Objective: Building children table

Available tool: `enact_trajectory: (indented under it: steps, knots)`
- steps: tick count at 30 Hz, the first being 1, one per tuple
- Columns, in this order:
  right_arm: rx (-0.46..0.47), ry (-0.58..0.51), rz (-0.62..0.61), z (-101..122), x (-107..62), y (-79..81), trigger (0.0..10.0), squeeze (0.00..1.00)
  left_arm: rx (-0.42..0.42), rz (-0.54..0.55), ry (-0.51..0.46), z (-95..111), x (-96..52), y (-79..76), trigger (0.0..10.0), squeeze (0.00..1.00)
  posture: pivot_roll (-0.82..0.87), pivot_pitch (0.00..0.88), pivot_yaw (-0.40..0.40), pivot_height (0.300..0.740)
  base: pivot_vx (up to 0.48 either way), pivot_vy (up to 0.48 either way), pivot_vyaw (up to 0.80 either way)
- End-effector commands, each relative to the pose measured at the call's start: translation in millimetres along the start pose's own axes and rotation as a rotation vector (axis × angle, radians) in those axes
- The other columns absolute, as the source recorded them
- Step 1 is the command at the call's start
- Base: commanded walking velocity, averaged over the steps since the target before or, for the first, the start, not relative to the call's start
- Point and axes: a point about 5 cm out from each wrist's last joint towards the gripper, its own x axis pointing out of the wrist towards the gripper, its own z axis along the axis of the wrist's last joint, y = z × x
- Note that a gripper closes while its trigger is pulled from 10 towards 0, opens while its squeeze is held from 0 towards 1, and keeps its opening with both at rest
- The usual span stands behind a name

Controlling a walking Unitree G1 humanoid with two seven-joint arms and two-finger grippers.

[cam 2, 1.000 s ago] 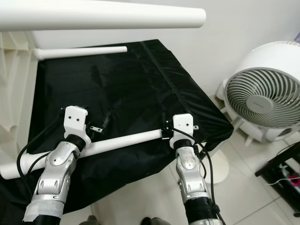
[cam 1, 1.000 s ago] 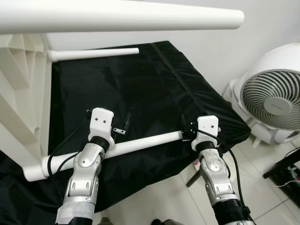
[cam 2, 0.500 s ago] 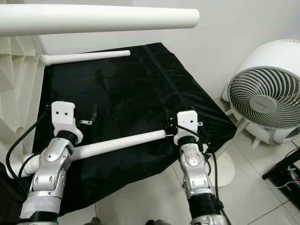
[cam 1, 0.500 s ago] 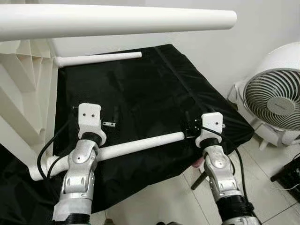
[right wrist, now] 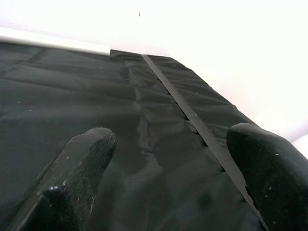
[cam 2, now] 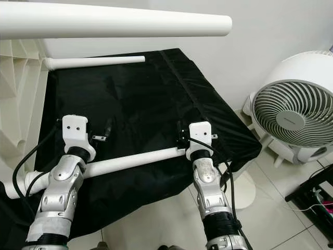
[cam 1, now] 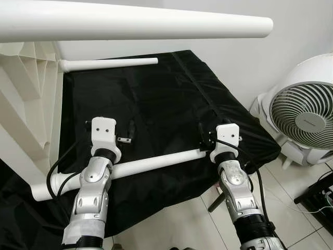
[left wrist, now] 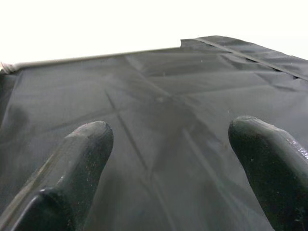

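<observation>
The white children's table lies on its side on a black cloth (cam 1: 156, 104), its ribbed underside (cam 1: 26, 104) at the left. Three white legs stick out to the right: a high one close to the camera (cam 1: 135, 26), a far one (cam 1: 109, 63) and a near one (cam 1: 151, 162). The near leg runs under the left wrist. My left gripper (cam 1: 109, 127) hovers open just past that leg's middle. My right gripper (cam 1: 222, 134) is open by the leg's free end (cam 1: 200, 152). Both wrist views show spread fingers (left wrist: 86, 144) (right wrist: 89, 149) over bare black cloth, holding nothing.
A white floor fan (cam 1: 304, 120) stands on the tiled floor to the right. A black stand (cam 1: 317, 195) with cables sits at the lower right. The cloth-covered surface ends in a corner (cam 1: 270, 140) near my right arm. A white wall lies behind.
The head view swayed slightly. My right gripper has edged left toward the near leg's end and my left gripper shifted a little right. Both stay open.
</observation>
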Motion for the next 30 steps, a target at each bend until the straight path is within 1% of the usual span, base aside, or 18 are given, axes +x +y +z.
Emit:
enact_trajectory:
  steps: [1,6,8,17,27,30]
  knots:
    - [-0.002,-0.004,-0.007,0.3,2.4,-0.4,10.0,0.00,-0.005,0.111,0.012,-2.7,1.9,3.7,10.0,0.00,0.13,0.025,-0.062,0.740,0.000,-0.259,0.00]
    - [-0.002,0.004,0.001,-1.2,2.7,2.5,10.0,0.00,0.016,0.084,0.015,-5.5,3.2,-0.6,10.0,0.00,0.13,0.024,-0.068,0.740,0.000,-0.052,0.00]
    - [-0.002,0.009,0.005,-2.6,1.9,3.3,10.0,0.00,0.019,0.073,0.016,-7.1,2.4,-1.3,10.0,0.00,0.13,0.022,-0.071,0.740,0.000,-0.277,0.00]
    - [0.000,0.016,0.006,-4.8,0.6,4.3,10.0,0.00,0.013,0.075,0.020,-7.9,2.8,-1.0,10.0,0.00,0.13,0.019,-0.068,0.740,0.000,-0.294,0.00]
    - [-0.001,0.025,0.011,-7.7,-2.6,5.1,10.0,0.00,0.011,0.087,0.015,-8.0,4.9,-0.1,10.0,0.00,0.13,0.006,-0.072,0.740,0.000,-0.434,0.00]
    - [-0.005,0.027,0.011,-8.6,-3.1,4.3,10.0,0.00,-0.004,0.082,0.011,-8.2,5.1,-1.3,10.0,0.00,0.13,0.000,-0.073,0.740,0.000,-0.089,0.00]
